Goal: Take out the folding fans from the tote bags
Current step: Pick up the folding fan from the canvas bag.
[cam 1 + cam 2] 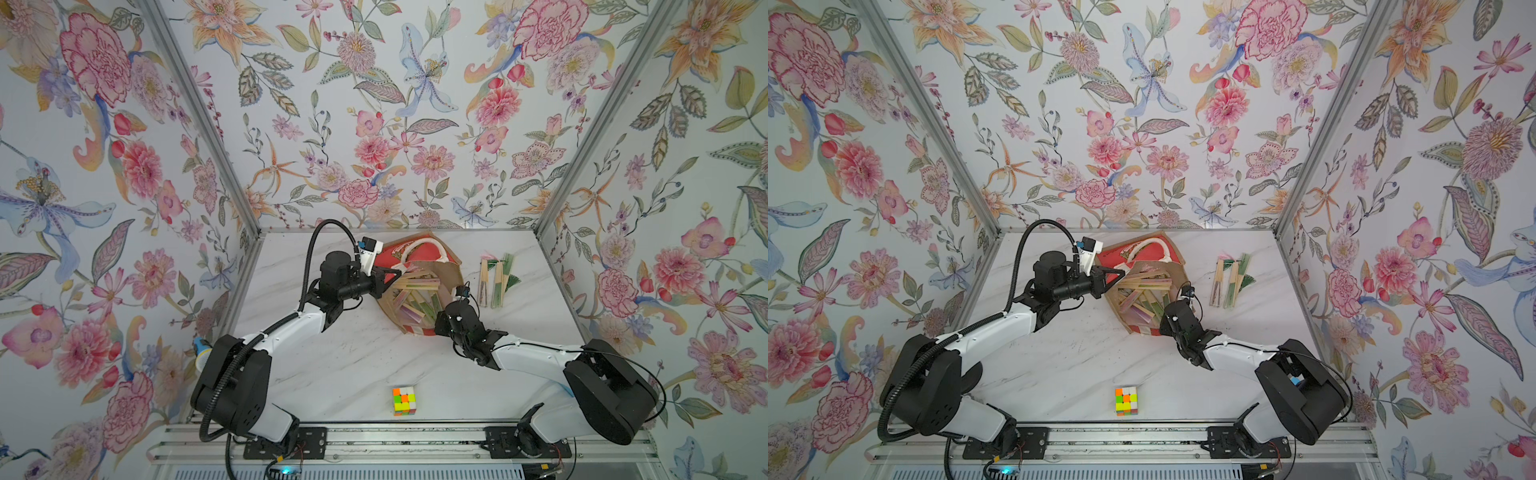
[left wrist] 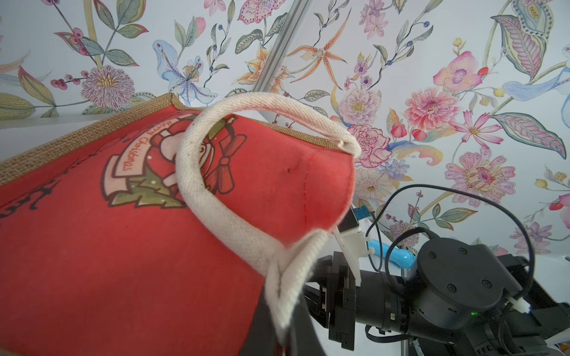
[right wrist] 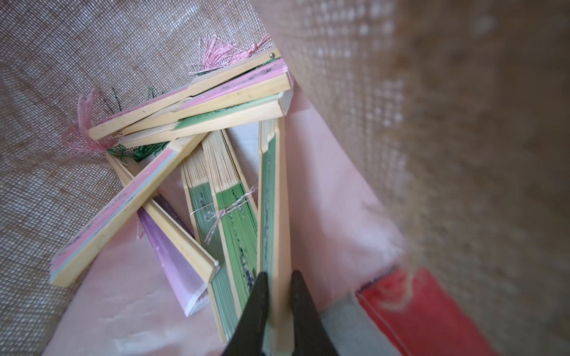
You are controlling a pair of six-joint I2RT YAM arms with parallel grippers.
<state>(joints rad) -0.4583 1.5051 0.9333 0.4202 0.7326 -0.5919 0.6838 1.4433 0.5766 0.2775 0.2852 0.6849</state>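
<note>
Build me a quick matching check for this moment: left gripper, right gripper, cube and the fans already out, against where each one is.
1 left gripper
2 right gripper
3 cube
4 removed fans

A near the front edge of the table
B inside the tote bag, closing on a green fan
C on the table beside the tote bag
D shut on the tote bag's white handle

Pairs: 1-D, 2-B, 3-A, 4-C

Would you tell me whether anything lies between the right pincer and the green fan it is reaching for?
Nothing visible does: the right pincer is closing on the green fan inside the tote bag, with no other fan across it near the grip.
</note>
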